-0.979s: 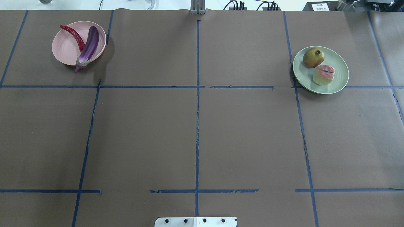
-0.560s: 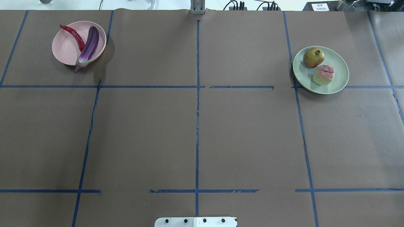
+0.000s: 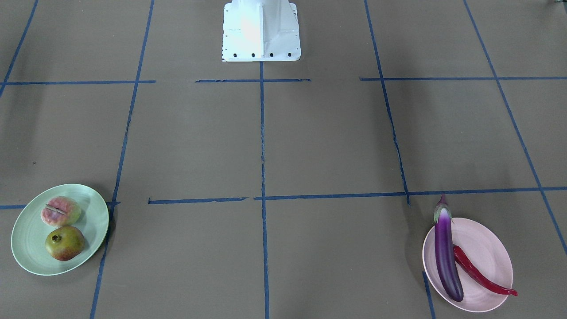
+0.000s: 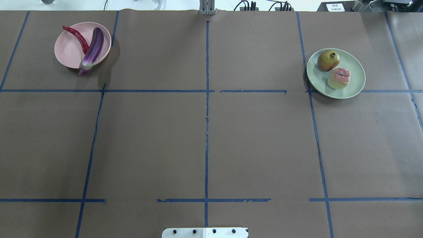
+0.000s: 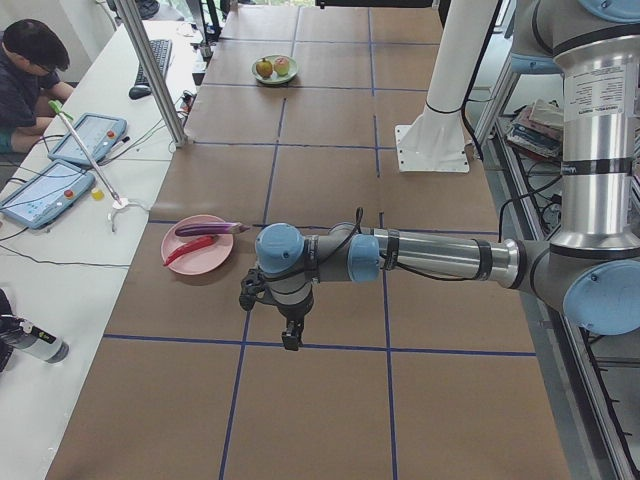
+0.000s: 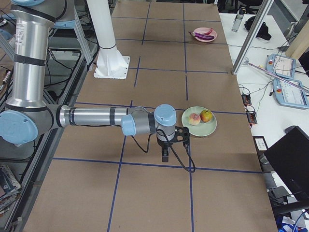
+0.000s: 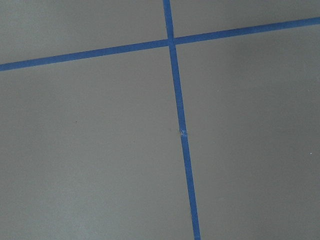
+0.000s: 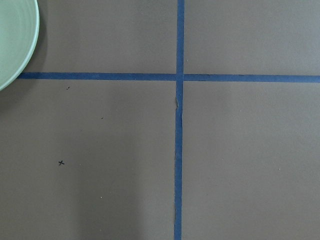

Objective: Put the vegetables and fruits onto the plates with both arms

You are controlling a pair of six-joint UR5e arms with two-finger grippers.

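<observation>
The purple eggplant (image 4: 94, 46) and the red chili pepper (image 4: 77, 37) lie on the pink plate (image 4: 67, 53) at the far left. The eggplant's cap sticks out over the rim. The peach (image 4: 339, 78) and the pomegranate (image 4: 328, 60) sit on the mint green plate (image 4: 355, 71) at the far right. My left gripper (image 5: 290, 335) shows only in the exterior left view, hanging above bare table nearer me than the pink plate (image 5: 200, 255). My right gripper (image 6: 165, 154) shows only in the exterior right view, beside the green plate (image 6: 199, 129). I cannot tell whether either is open or shut.
Brown paper with blue tape lines (image 4: 207, 99) covers the table. The white robot base (image 3: 261, 31) stands at the near edge. The right wrist view shows the green plate's rim (image 8: 15, 40) at its top left. An operator (image 5: 30, 70) sits at a side desk with tablets.
</observation>
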